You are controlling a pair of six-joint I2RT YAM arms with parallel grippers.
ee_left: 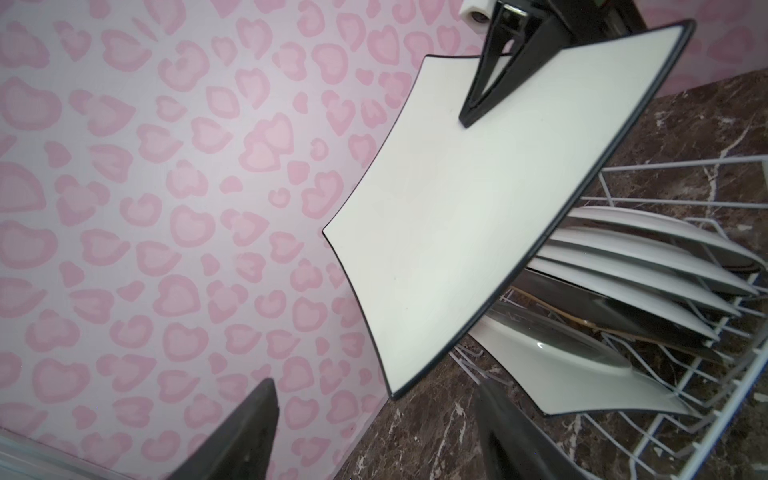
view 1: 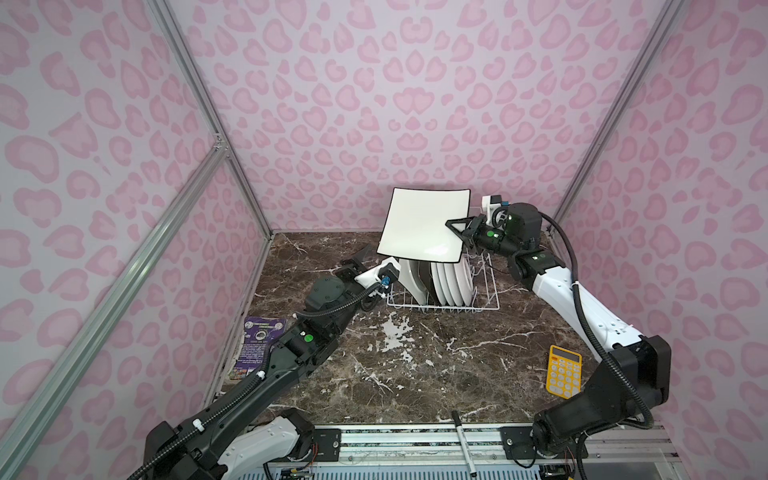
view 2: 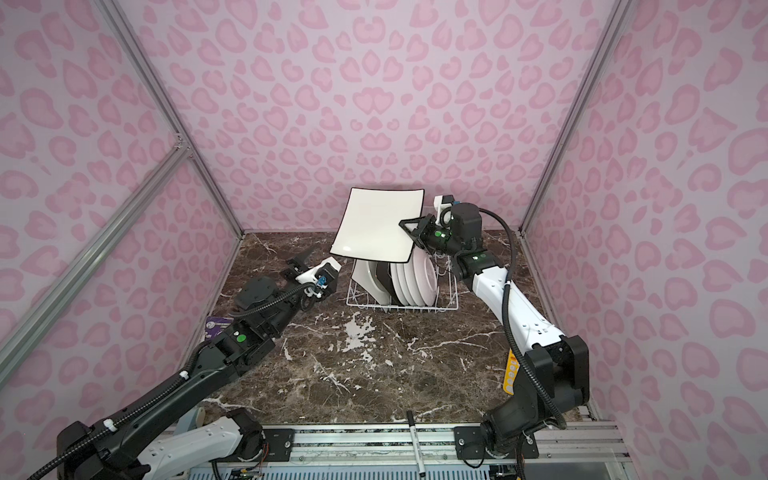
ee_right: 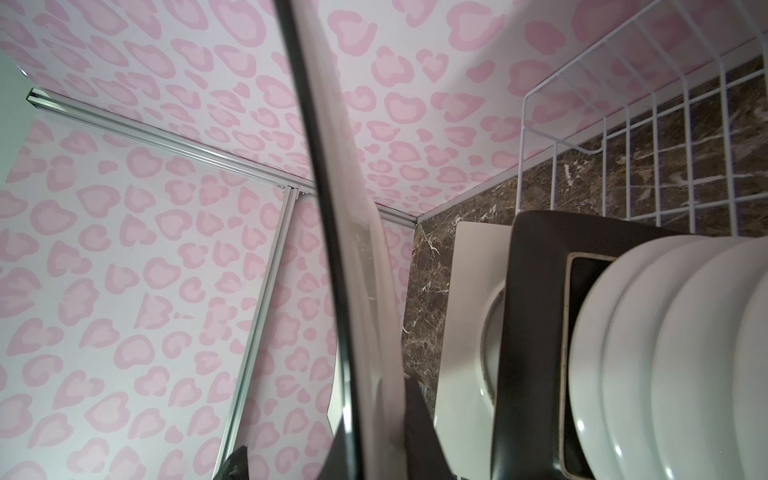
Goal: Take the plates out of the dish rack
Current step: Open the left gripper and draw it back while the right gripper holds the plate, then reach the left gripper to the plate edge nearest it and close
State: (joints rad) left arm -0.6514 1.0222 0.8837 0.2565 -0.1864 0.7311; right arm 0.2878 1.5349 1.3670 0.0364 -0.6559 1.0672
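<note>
**Right fingers** (view 1: 454,225): closed tight on the right edge of a white square plate with a thin dark rim (view 1: 422,224). They hold it tilted in the air over the left part of the white wire dish rack (view 1: 440,309), clear of the surface.

**Left fingers** (ee_left: 245,432): spread wide and holding nothing. They point toward the raised plate from the left of the rack, near its lower left corner but not touching it.

**In the rack**, standing on edge from left to right:
- a second white square plate (view 1: 409,278)
- a dark brown-black square plate (view 1: 424,282)
- four round white plates (view 1: 451,282) packed close together

**Setting:** the rack stands at the far middle of the dark brown marbled surface (view 1: 415,365). A yellow calculator (view 1: 563,372) lies near the right edge, well apart from the rack.
</note>
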